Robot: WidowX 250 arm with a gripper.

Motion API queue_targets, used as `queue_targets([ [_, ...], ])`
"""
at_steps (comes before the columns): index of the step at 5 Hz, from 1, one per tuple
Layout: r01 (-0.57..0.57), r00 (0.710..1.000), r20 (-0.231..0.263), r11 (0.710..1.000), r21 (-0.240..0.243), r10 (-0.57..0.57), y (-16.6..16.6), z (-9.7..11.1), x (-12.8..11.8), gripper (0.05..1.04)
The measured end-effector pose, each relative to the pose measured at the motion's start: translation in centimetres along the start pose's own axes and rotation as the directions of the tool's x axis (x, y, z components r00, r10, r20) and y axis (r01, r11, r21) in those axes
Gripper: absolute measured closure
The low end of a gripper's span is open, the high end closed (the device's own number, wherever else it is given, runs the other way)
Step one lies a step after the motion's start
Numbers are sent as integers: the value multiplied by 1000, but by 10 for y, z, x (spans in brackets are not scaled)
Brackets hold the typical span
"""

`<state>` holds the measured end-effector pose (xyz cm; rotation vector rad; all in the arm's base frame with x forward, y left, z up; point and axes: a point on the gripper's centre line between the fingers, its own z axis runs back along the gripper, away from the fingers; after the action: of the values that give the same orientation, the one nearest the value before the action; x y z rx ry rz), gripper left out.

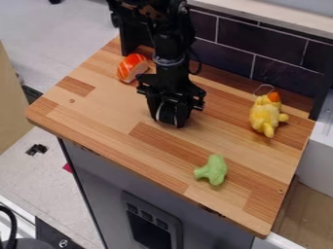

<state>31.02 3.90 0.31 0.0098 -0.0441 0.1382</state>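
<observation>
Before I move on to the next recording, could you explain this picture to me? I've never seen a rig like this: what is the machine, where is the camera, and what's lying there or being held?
The machine is a black robot arm, coming in from the top edge. Its grasping tool hangs down over a wooden worktop. A fixed camera looks down on it at a slant. Behind the arm, toward the dark tiles, lies an orange, white-striped toy. A yellow plush toy lies toward the right, and a green toy near the front edge. I can't make out anything held.
</observation>
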Motion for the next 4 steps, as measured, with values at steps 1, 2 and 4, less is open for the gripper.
queue_targets([
  [1, 5, 998, -58, 1000, -28, -6, 4, 2, -9, 523],
  [2, -6, 1000, -30, 998, -59, 4, 13, 41, -4, 523],
  [4, -31, 1000, -1, 999, -44, 31, 43, 74, -2, 523],
])
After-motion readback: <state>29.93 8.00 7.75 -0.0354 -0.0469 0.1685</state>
